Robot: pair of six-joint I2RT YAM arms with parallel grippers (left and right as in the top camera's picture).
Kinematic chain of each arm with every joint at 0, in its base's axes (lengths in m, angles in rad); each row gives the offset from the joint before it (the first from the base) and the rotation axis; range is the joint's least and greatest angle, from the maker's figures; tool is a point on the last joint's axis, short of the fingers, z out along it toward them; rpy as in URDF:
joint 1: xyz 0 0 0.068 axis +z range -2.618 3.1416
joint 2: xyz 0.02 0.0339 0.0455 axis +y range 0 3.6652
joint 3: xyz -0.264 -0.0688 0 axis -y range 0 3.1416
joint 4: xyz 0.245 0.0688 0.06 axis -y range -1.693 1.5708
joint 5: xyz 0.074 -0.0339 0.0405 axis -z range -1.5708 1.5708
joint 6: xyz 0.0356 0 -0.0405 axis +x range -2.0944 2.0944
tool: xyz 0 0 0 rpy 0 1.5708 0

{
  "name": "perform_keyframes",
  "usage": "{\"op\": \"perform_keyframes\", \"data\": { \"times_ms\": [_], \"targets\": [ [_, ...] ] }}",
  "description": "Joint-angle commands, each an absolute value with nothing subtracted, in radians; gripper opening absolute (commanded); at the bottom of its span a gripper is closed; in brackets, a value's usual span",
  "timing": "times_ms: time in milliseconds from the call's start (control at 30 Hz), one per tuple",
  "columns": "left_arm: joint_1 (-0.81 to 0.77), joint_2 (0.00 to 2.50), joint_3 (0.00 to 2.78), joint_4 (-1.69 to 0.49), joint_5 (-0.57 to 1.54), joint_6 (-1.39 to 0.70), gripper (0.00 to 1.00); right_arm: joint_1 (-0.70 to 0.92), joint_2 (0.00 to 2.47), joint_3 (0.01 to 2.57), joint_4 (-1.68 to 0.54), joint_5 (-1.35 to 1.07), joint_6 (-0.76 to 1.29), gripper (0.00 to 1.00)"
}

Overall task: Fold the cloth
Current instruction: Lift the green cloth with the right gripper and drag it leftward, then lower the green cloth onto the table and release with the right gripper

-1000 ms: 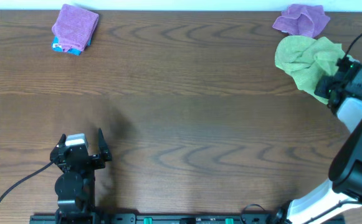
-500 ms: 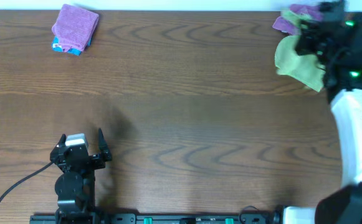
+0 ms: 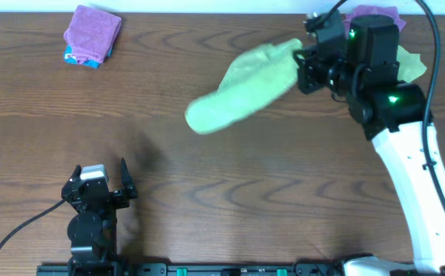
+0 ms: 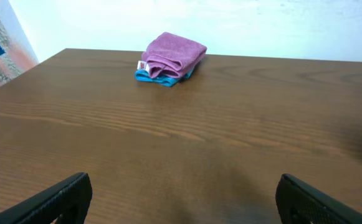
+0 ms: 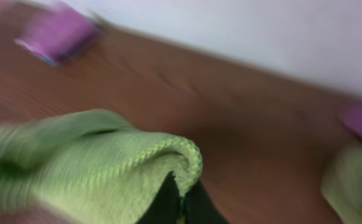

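Note:
The cloth [image 3: 241, 88], lime-green and blurred, hangs stretched out above the table's back middle. My right gripper [image 3: 302, 57] is shut on its right end. In the right wrist view the cloth [image 5: 87, 162] drapes over my dark fingers [image 5: 193, 205], and its stitched edge is pinched between them. My left gripper [image 3: 99, 180] rests near the front left with its jaws wide open and nothing between them. The left wrist view shows its two fingertips [image 4: 50, 199] over wood, with the folded purple cloth on the blue one lying ahead.
A folded purple cloth on a blue one [image 3: 92, 34] lies at the back left. Another lime-green cloth [image 3: 410, 65] and a crumpled purple cloth [image 3: 371, 14] lie at the back right, partly behind my right arm.
My right arm has swung from the table's right edge up and to the left, pulling the cloth out over the table. The left arm has not moved.

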State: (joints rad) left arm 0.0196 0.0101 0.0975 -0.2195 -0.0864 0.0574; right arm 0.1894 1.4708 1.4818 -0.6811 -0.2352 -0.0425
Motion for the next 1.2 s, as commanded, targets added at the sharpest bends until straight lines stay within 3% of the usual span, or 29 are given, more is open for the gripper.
{"op": "perform_keyframes", "data": {
  "times_ms": [0, 33, 67, 400, 700, 967, 1167],
  "targets": [
    [0.026, 0.004, 0.07, -0.228, -0.104, 0.072, 0.95, 0.142, 1.527, 1.488, -0.747, -0.086, -0.049, 0.64],
    [0.026, 0.004, 0.07, -0.228, -0.104, 0.072, 0.95, 0.133, 1.542, 1.488, -0.767, -0.091, -0.041, 0.95],
    [0.026, 0.004, 0.07, -0.228, -0.104, 0.072, 0.95, 0.128, 1.559, 1.488, -0.784, -0.101, -0.038, 0.99],
    [0.026, 0.004, 0.07, -0.228, -0.104, 0.072, 0.95, 0.133, 1.698, 1.488, -0.779, -0.195, -0.039, 0.99],
    [0.026, 0.004, 0.07, -0.228, -0.104, 0.072, 0.95, 0.168, 1.894, 1.488, -0.853, -0.243, -0.132, 0.71],
    [0.026, 0.004, 0.07, -0.228, -0.104, 0.072, 0.95, 0.223, 1.989, 1.488, -0.911, -0.183, -0.216, 0.58],
    [0.026, 0.004, 0.07, -0.228, -0.104, 0.072, 0.95, 0.229, 2.027, 1.488, -0.939, -0.081, -0.244, 0.55]
  ]
}}
